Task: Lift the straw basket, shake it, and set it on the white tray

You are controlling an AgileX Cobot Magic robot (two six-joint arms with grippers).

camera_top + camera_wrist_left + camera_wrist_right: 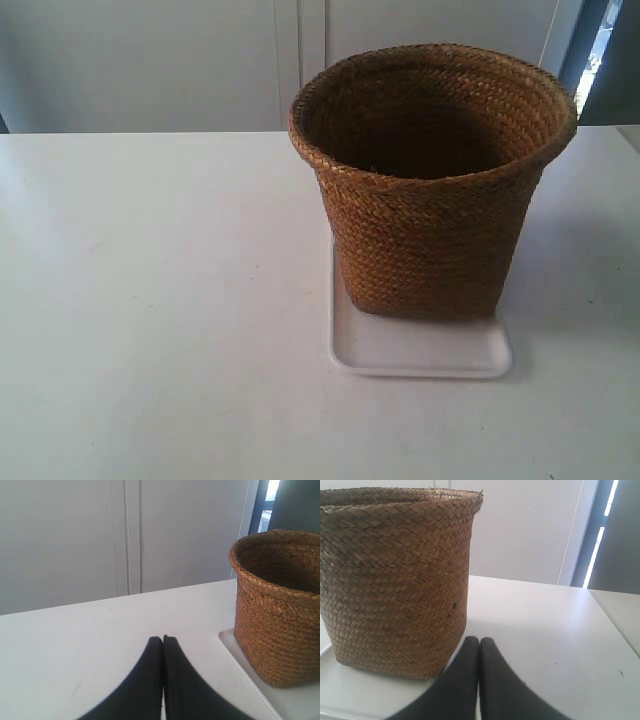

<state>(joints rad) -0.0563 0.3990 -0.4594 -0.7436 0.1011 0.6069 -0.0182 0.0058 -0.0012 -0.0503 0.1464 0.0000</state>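
Basket: straw basket (430,200) stands upright on white tray (420,358).
Grippers: left gripper (162,639) and right gripper (479,640) clenched, holding nothing.
Remaining: seemingly nothing.

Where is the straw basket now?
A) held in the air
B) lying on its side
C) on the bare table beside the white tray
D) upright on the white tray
D: the straw basket stands with its base on the white tray, whose bare part shows nearer the camera.
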